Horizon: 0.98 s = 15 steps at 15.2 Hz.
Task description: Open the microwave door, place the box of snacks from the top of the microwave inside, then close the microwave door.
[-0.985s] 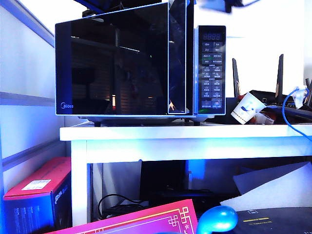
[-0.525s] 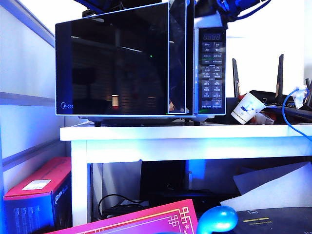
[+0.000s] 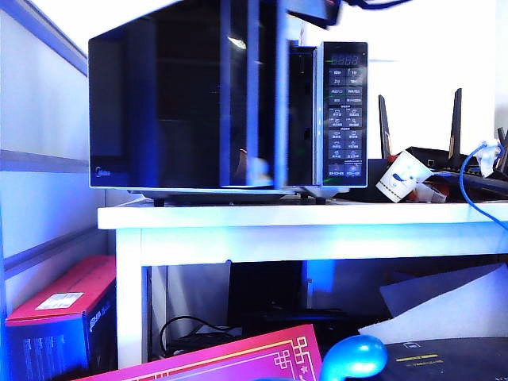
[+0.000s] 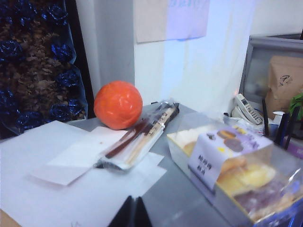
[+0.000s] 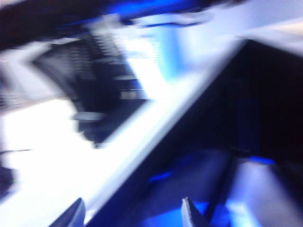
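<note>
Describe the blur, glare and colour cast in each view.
Exterior view: the microwave door is streaked with motion blur, strong blue cast, blown-out white background. Left wrist view: sharp and evenly lit, the box of snacks slightly soft. Right wrist view: heavily motion-smeared, glaring white patches; only the right gripper fingertips, spread apart, read clearly.

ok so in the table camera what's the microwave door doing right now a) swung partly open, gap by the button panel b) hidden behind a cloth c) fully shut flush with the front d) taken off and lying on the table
a: in the exterior view the microwave door stands blurred and angled away from the button panel, with the cavity edge showing in the gap between them.
</note>
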Each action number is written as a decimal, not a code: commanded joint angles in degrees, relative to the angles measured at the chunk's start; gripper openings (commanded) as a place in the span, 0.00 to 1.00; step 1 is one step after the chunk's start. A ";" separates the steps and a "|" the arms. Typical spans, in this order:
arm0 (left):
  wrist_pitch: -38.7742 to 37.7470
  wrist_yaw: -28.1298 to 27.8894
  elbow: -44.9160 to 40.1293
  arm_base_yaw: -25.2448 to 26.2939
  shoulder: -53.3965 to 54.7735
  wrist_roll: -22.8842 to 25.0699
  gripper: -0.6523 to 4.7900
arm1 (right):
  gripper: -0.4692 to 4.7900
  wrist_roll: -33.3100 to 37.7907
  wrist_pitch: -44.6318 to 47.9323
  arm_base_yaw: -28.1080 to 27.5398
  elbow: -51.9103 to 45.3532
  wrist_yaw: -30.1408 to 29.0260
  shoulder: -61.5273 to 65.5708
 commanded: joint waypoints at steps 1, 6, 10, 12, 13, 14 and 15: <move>-0.20 0.28 1.51 -0.09 -0.72 0.17 0.11 | 0.60 1.07 0.46 3.21 0.22 -1.79 -0.33; -3.54 0.28 1.64 -0.09 -2.47 0.24 0.11 | 0.60 1.62 0.13 8.13 0.22 -2.01 -0.31; -5.68 0.28 1.64 -0.09 -4.35 0.31 0.11 | 0.60 2.14 0.17 11.37 0.22 -1.92 -0.31; -8.17 0.26 1.66 -0.09 -5.01 1.95 0.11 | 0.60 2.10 0.20 13.22 0.22 -1.84 -0.31; -9.49 0.26 1.66 -0.09 -5.40 2.62 0.11 | 0.60 2.10 0.26 14.43 0.22 -1.75 -0.31; -9.55 0.28 1.66 -0.09 -5.42 2.60 0.11 | 0.60 2.10 0.35 15.06 0.22 -1.73 -0.31; -9.97 0.26 1.66 -0.09 -5.73 2.62 0.11 | 0.60 2.10 0.44 16.09 0.22 -1.55 -0.28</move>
